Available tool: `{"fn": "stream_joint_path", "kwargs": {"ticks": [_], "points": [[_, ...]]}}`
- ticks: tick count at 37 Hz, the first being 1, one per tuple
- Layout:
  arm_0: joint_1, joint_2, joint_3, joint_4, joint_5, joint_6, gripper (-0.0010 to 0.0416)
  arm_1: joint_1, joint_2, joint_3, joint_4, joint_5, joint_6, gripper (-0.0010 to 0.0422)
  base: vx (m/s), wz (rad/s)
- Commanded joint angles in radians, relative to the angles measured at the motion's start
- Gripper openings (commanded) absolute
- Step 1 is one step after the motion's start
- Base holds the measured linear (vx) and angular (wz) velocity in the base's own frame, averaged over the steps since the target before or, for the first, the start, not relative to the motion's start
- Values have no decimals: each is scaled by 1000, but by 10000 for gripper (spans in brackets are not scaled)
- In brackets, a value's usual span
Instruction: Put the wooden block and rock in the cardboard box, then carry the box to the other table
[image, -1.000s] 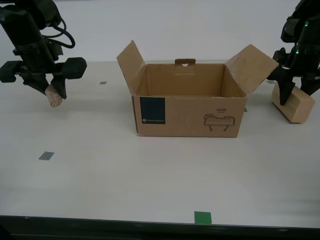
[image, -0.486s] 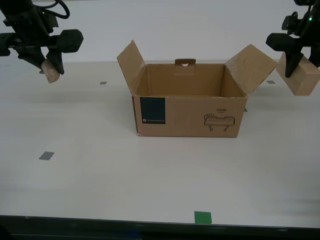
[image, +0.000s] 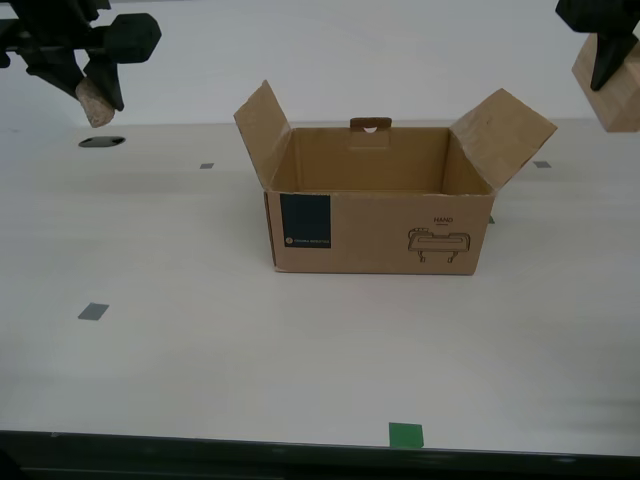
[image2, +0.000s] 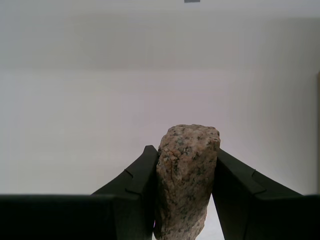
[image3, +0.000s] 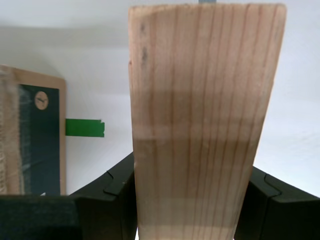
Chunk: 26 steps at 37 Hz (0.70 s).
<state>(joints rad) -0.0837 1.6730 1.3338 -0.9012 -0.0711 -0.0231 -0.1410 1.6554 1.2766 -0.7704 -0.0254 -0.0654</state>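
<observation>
Brown cardboard box (image: 375, 198) sits open on the pale bench (image: 200, 350), both arms raised beside it.
My second gripper (image2: 185, 170), jaws clenched on the rock (image: 95, 102), is on one side; my first gripper (image3: 192, 200) grips the wooden block (image: 612, 90) opposite. Only the first wrist view shows green tape (image3: 84, 127) beyond the box. Both loads have risen since a second ago.

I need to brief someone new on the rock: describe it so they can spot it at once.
Start at the open cardboard box in the middle of the table. Look up toward the exterior view's left, where my second gripper hangs above the tabletop. The rock is the small pinkish, speckled lump pinched there, rough, unlike the smooth wooden block in my first gripper.
</observation>
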Motion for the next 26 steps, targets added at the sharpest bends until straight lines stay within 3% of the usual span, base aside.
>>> {"fn": "stream_joint_path", "kwargs": {"ticks": [1,4,10,15,17,22,26], "points": [[0,-48,1,0,-3,2,-1,-11,-2,30,-11,0,15,-1,0,0],[0,-80,1,7,-3,1,-1,-23,-2,53,-10,5,27,-1,0,0],[0,-133,1,7,-3,-3,-1,-48,-2,97,-10,67,41,-1,0,0],[0,-166,1,7,-27,-3,-1,-72,-4,129,-10,72,43,-1,0,0],[1,-176,1,7,-47,-4,-1,-84,-8,137,-9,87,54,-1,0,0],[2,-197,1,13,-100,-8,-1,-103,-18,158,-7,194,74,-1,0,0],[2,-203,1,17,-170,-8,-1,-123,-28,175,-4,220,78,-1,0,0]]}}
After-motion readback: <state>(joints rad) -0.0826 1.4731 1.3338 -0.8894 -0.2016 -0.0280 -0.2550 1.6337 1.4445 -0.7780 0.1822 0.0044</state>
